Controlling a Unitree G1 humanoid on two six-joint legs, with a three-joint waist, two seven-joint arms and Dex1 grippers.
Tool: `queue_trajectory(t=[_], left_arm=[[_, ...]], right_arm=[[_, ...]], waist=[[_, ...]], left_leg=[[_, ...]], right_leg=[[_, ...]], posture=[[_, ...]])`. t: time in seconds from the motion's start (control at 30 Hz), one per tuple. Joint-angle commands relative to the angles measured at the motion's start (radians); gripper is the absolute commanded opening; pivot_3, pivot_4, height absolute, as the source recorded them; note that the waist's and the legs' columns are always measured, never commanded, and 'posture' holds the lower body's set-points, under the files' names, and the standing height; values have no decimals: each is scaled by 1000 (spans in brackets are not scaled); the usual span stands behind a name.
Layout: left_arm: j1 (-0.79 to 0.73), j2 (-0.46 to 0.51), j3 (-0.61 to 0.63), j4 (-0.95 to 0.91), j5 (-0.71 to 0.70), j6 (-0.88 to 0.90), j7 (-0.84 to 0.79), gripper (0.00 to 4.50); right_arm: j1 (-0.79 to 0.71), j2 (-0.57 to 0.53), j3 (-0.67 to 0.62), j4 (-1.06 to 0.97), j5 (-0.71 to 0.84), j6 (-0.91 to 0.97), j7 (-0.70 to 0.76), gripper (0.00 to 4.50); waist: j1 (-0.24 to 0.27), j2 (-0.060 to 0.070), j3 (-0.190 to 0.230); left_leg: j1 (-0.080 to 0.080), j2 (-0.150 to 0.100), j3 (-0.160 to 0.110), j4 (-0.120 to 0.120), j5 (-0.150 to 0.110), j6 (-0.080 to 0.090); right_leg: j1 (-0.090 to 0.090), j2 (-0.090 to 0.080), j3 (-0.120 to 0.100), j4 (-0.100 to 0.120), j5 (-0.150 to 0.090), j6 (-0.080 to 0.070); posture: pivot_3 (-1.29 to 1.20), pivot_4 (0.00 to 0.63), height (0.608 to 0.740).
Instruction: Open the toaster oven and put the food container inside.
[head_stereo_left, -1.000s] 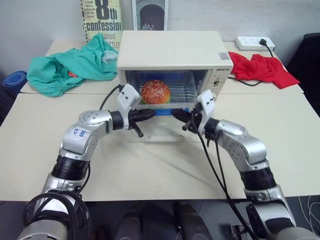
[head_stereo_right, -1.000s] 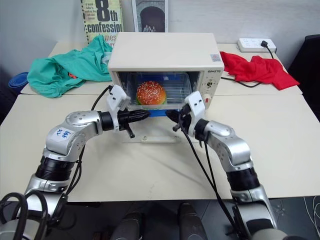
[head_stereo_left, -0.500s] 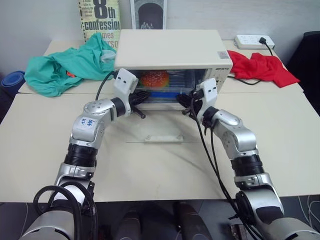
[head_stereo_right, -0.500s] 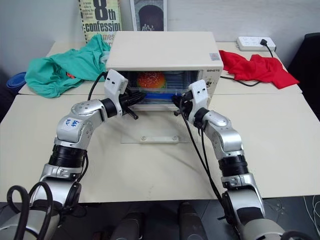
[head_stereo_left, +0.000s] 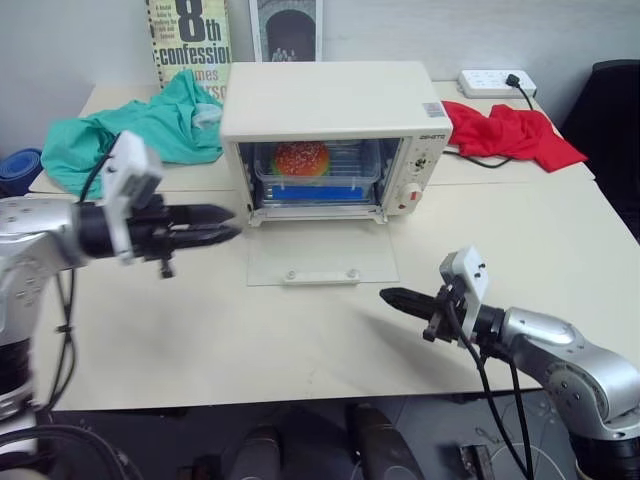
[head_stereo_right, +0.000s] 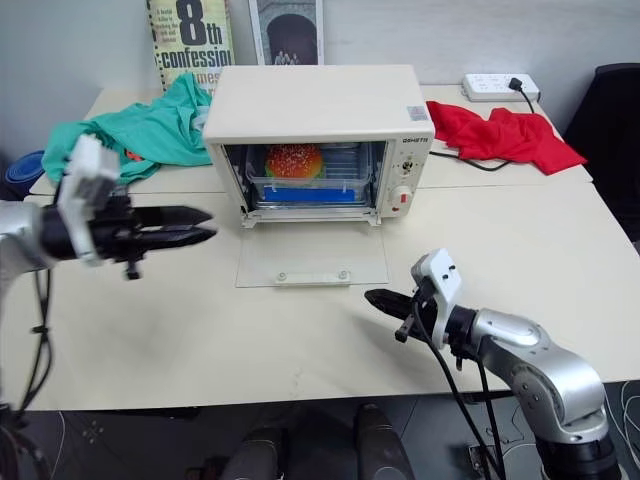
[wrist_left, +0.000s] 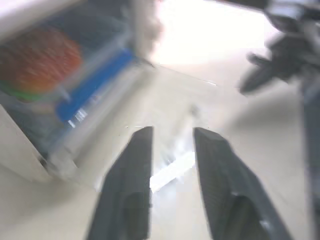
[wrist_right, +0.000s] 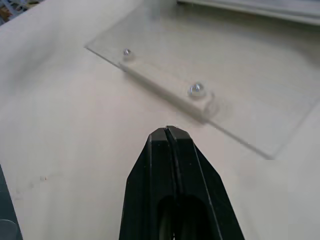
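1. One food container (head_stereo_left: 317, 170) sits deep inside the toaster oven (head_stereo_left: 330, 125), on the rack, its sesame-bun burger (head_stereo_left: 301, 158) showing through the clear plastic and its blue clip facing the opening. A second ago it was only at the mouth of the oven, with both grippers at its ends.
2. Two things about the oven: its glass door (head_stereo_left: 322, 252) lies dropped flat on the table (head_stereo_left: 250, 340), white bar handle (head_stereo_left: 322, 274) at the near edge, and nothing is touching it.
3. Both arms have pulled back from the oven since then, and they are now well apart.
4. Left gripper (head_stereo_left: 228, 224): raised above the table off the oven's left side, pointing roughly level toward the oven. In its wrist view the two fingers (wrist_left: 131, 175) stand partly apart with nothing between them; a second ago they were closed at the container.
5. Right gripper (head_stereo_left: 388, 296): low over the table in front of the door's right corner, pointing left. Its fingers (wrist_right: 170, 165) are pressed together, empty, touching nothing.
6. Behind the oven: a teal cloth (head_stereo_left: 150, 125) to the left, a red cloth (head_stereo_left: 510, 132) and a power strip (head_stereo_left: 497, 82) to the right, and a book (head_stereo_left: 190, 40) against the wall.
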Motion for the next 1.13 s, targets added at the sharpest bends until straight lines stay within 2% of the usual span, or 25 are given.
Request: queue_trajectory(t=[0.03, 0.23, 0.37, 0.53, 0.67, 0.93, 1.0, 1.03, 1.13], left_arm=[[10, 59, 35, -1, -29, -32, -89, 2702], [-29, 97, 46, 5, -81, -27, -140, 4475], [-63, 84, 24, 19, -51, -62, -119, 4475], [-47, 94, 19, 33, -30, -81, -116, 4475], [-59, 84, 18, 56, -24, -94, -104, 4500], [-92, 100, 32, 121, -31, -109, -121, 4500], [-105, 106, 37, 144, -33, -111, -128, 4500], [-114, 110, 39, 159, -29, -119, -131, 4500], [-128, 121, 35, 183, -12, -138, -132, 4500]], right_arm=[[-16, 63, 36, 71, -82, -51, -86, 0], [-81, 153, 72, 249, -196, -153, -134, 0], [-153, 190, 50, 279, -180, -173, -120, 0], [-231, 193, -86, 154, 18, -100, -102, 0], [-322, 75, -194, 107, 139, -1, -90, 791], [-299, -345, -371, 99, 288, 85, 224, 3547], [-283, -401, -396, 110, 309, 85, 269, 4256], [-289, -414, -404, 125, 313, 86, 266, 4463], [-301, -424, -414, 151, 309, 77, 254, 4463]], waist=[[-1, 0, 0], [0, 0, 0], [-2, 0, 0], [-4, 1, 1], [-2, 1, 1], [5, 1, 1], [4, 1, 1], [0, 1, 1], [-5, 1, 1]], left_leg=[[0, 0, 0, 0, 0, 1], [-2, 0, -1, 0, 0, 1], [-4, 0, 0, -1, 0, 1], [-4, 1, 0, -2, 0, 1], [-4, 1, 0, -2, 0, 1], [-5, 0, 1, -3, -1, 2], [-5, 0, 1, -3, -1, 2], [-4, 1, 1, -3, -1, 3], [-3, 1, 3, -1, 0, 3]], right_leg=[[1, 1, 0, -2, 0, -1], [-1, 0, 0, -1, 2, 3], [-4, 0, 0, -1, 2, 3], [-6, 0, 0, 3, 2, 3], [-6, 0, 0, 3, 2, 3], [-6, 0, 0, 0, 2, 3], [-6, 0, 0, 1, 2, 3], [-6, 0, 0, 1, 2, 3], [-6, 1, 2, 3, 2, 3]], posture=[[0, 150, 740], [0, 150, 740], [0, 150, 740], [0, 150, 740], [0, 150, 740], [0, 150, 740], [0, 150, 740], [0, 150, 740], [0, 150, 740]])
